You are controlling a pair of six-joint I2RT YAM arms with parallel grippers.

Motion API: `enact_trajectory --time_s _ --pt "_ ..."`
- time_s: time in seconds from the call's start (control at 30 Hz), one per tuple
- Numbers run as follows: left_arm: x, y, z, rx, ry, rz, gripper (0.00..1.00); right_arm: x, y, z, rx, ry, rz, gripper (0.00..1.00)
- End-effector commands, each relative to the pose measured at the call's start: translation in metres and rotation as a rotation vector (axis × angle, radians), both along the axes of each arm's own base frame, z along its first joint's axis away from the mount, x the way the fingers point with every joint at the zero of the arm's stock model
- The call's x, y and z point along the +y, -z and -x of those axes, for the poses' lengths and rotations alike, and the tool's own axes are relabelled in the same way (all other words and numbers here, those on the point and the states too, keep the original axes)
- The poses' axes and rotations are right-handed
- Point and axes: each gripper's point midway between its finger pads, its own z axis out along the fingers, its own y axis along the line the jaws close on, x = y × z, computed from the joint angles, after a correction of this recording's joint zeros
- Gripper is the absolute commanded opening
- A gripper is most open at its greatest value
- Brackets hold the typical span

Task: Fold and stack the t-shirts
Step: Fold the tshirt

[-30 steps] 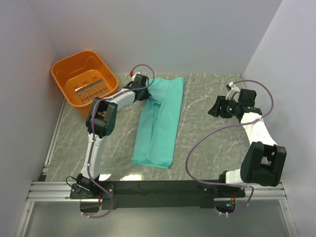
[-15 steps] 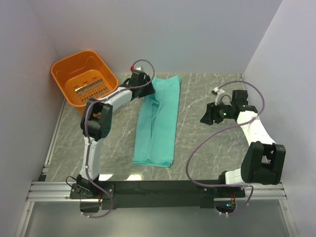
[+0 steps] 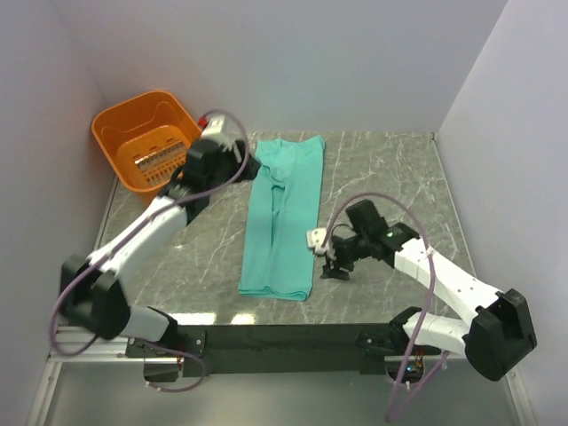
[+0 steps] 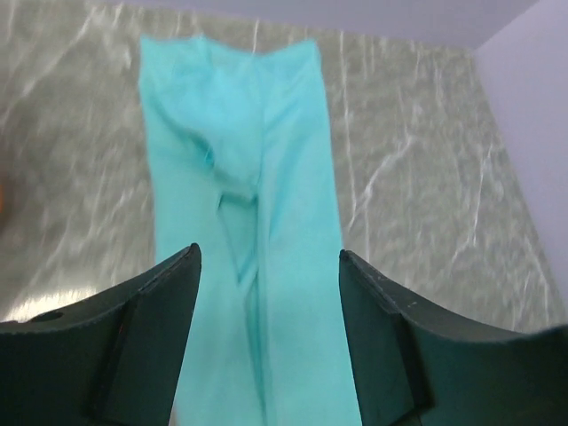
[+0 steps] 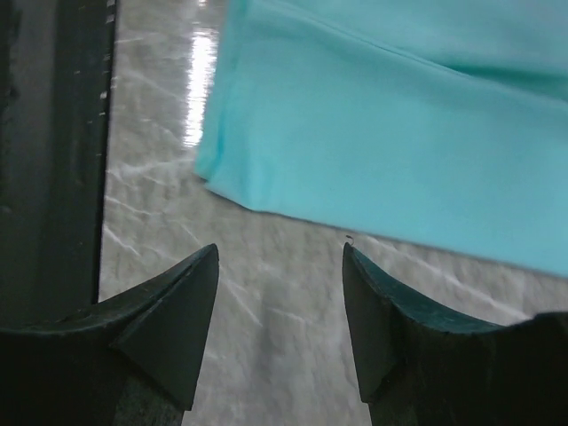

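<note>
- The t-shirt (image 3: 282,222) is lying on the worktop (image 3: 399,169), folded into a long strip.
- The left claw (image 3: 247,166), spread and empty, is backing off its far end.
- The right claw (image 3: 334,264), also spread and empty, is arriving beside its near corner, likely starting the crosswise fold.

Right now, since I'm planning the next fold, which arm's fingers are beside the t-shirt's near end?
The right arm's fingers: open, beside the t-shirt at its near right corner. The left arm's fingers are at its far end.
</note>
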Motion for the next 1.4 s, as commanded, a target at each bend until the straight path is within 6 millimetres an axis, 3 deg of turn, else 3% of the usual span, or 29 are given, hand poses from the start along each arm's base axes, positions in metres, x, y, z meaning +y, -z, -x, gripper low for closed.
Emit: enact_trajectory --time_s 0.0,0.03,0.07,0.1,0.13,0.17,0.2,0.4,0.53,0.67,0.83,0.93,1.13,1.37 --pt "0.008 0.027 0.060 0.053 0.071 -0.001 0.69 0.013 0.012 0.002 -0.125 -0.069 0.041 0.65" --pt "0.010 0.059 0.082 0.116 0.086 -0.029 0.69 0.017 0.024 0.015 -0.136 -0.112 0.075 0.65" --pt "0.005 0.057 0.105 0.108 0.120 -0.024 0.69 0.019 0.029 0.019 -0.140 -0.126 0.084 0.65" --pt "0.002 0.067 0.119 0.128 0.136 -0.032 0.69 0.022 0.030 0.022 -0.149 -0.138 0.079 0.64" --pt "0.002 0.089 0.138 0.177 0.161 -0.051 0.68 0.024 0.034 0.028 -0.145 -0.159 0.084 0.64" --pt "0.005 0.096 0.146 0.194 0.127 -0.059 0.68 0.025 0.036 0.030 -0.144 -0.169 0.084 0.64" --pt "0.003 0.110 0.168 0.243 0.143 -0.057 0.68 0.025 0.035 0.032 -0.145 -0.174 0.080 0.64" --pt "0.014 0.143 0.208 0.299 0.097 -0.022 0.68 0.013 0.027 0.033 -0.214 -0.166 0.073 0.64" --pt "0.016 0.156 0.224 0.342 0.086 -0.015 0.67 -0.007 0.015 0.029 -0.258 -0.147 0.053 0.64" --pt "0.024 0.179 0.231 0.459 -0.012 -0.031 0.67 -0.008 0.027 0.043 -0.229 -0.234 0.064 0.65" --pt "0.033 0.195 0.230 0.519 -0.121 -0.036 0.67 0.017 0.039 0.048 -0.214 -0.333 0.104 0.65" --pt "0.032 0.201 0.232 0.534 -0.122 -0.023 0.66 0.032 0.041 0.048 -0.232 -0.364 0.119 0.64" --pt "0.025 0.213 0.235 0.564 -0.108 0.006 0.65 0.052 0.063 0.056 -0.240 -0.427 0.184 0.61" --pt "0.025 0.223 0.239 0.596 -0.113 -0.005 0.65 0.065 0.059 0.054 -0.222 -0.398 0.163 0.61"
